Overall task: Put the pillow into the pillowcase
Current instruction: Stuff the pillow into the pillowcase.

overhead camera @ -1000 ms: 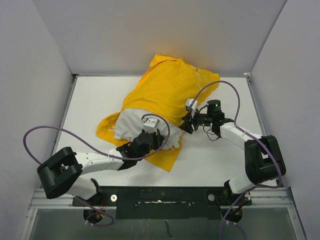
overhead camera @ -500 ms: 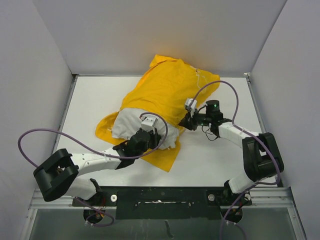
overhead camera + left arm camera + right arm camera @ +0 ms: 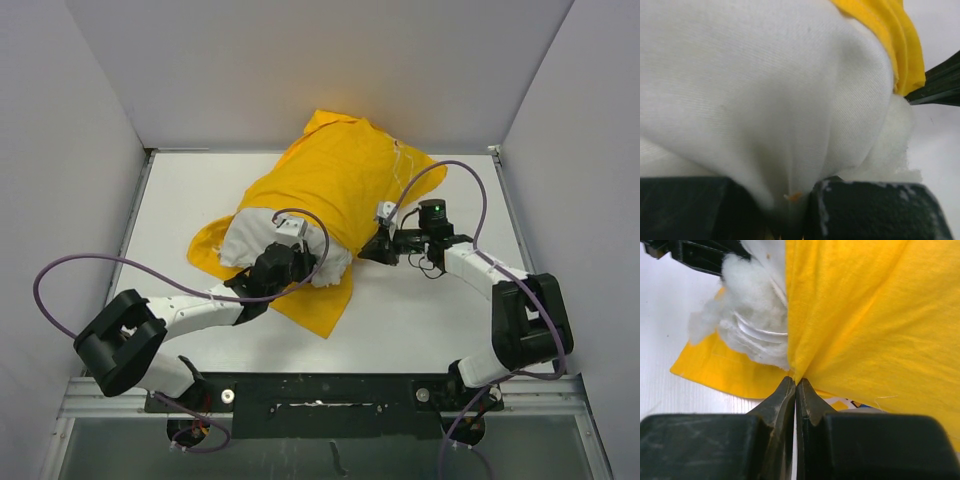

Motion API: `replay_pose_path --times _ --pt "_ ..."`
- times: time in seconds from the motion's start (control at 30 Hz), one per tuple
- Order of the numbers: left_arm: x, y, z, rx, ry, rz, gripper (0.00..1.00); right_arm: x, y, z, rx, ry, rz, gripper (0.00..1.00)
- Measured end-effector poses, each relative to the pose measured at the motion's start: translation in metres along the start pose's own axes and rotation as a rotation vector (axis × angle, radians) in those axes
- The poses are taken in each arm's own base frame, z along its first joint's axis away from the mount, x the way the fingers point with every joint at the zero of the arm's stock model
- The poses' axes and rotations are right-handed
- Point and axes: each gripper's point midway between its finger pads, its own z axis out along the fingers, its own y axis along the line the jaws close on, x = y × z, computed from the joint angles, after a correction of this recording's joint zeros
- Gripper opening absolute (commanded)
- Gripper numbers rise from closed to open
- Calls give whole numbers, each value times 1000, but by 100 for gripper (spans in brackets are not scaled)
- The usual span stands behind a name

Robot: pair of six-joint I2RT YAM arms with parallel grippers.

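Note:
The yellow pillowcase lies across the table's back middle, its open end toward the near left. The white pillow sticks out of that opening, most of it inside. My left gripper is shut on a pinch of the pillow's white fabric at its near end. In the left wrist view the fabric bunches between the jaws of the left gripper, with the pillowcase's yellow edge at top right. My right gripper is shut on a fold of the pillowcase at the opening's right side, and loose white stuffing shows beside it.
The pillowcase's lower flap lies flat on the white table under the pillow. Grey walls close in the left, back and right. Purple cables loop off both arms.
My right gripper has closed on the pillowcase's edge at the opening. The left gripper has pushed the pillow back, further into the case.

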Motion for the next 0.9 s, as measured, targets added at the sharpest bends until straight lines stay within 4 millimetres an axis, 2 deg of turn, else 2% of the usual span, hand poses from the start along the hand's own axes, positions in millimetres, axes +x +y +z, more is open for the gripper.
replay_pose_path --times 0.13,0.3,0.47,0.57,0.67,0.8,0.9 --pt "-2 4 2 -23 -14 4 0 -4 14 0 -61 -12 -67 0" --pt "-3 18 19 -74 -3 -11 0 -12 30 -3 -114 -10 -180 0" --pt "-25 26 37 -133 -31 -87 2 -17 41 -12 -150 8 -294 0" --pt "-32 29 42 -149 -49 -132 14 -13 49 -19 -186 25 -314 0" --pt "-29 25 48 -123 -45 -154 30 -3 56 -22 -209 51 -284 1" --pt "-26 11 49 -20 -52 -149 52 17 50 -23 -177 126 -200 4" --pt "-9 8 40 51 -42 -128 68 28 42 -30 -144 161 -145 6"
